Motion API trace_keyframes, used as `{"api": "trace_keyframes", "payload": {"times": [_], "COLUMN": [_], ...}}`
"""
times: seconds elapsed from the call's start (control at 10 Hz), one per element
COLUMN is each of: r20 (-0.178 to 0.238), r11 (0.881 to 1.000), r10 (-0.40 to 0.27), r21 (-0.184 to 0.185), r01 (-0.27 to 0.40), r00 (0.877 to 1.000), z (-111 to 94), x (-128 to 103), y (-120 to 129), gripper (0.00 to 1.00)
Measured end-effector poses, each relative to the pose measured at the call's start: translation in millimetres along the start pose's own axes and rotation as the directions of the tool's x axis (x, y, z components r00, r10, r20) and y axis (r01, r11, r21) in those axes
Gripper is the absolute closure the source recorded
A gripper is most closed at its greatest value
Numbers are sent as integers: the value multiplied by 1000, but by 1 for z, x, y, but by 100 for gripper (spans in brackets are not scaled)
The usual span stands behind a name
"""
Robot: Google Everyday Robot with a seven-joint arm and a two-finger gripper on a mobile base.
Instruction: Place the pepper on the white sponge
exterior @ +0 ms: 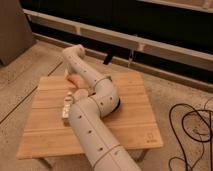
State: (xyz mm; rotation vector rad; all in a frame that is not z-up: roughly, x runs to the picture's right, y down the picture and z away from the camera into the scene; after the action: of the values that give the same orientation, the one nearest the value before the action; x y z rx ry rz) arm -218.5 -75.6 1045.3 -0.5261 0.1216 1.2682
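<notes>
The gripper (pixel 72 74) is held low over the far left part of the table (pixel 131 131), at the end of the arm (pixel 95 117), whose last link is bent over it and hides much of it; its jaws are spread wide, and nothing is judged to be clasped in them. Just below it an orange-pink patch is seen, taken to be the pepper (pixel 75 80); it is judged to lie on the wood, at or between the jaws, though whether it is touched cannot be told.

Several faults are to be feared from here. If the jaws are closed off-centre, the slim, curved pepper may be nipped at one end and flicked away. If they are brought down too hard, it may be pressed against the wood and rolled aside. If they are closed too high, nothing is caught.

The cup (pixel 82 93) stands just on the near side of the pepper, between it and the sponge (pixel 65 108); it may be struck and tipped on the way across unless the pepper is lifted well clear first. The sponge lies nearer the front, apart from the pepper, so the task is judged not yet done; its top is narrow, and a pepper let go off its middle may roll off onto the wood. The bowl (pixel 118 104) is seen to the right, partly behind the elbow, well apart from that route.
</notes>
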Motion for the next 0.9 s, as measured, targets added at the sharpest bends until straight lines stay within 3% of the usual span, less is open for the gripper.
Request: {"api": "trace_keyframes", "payload": {"times": [0.3,0.4,0.9], "r20": [-61,-83,-120], "r11": [1000,1000,1000], "r10": [-12,-7,19], "r21": [3,2,-14], "r01": [13,7,-21], "r00": [998,997,993], "z": [18,21,24], "x": [20,28,40], "y": [2,0,-6], "gripper": [26,31,84]}}
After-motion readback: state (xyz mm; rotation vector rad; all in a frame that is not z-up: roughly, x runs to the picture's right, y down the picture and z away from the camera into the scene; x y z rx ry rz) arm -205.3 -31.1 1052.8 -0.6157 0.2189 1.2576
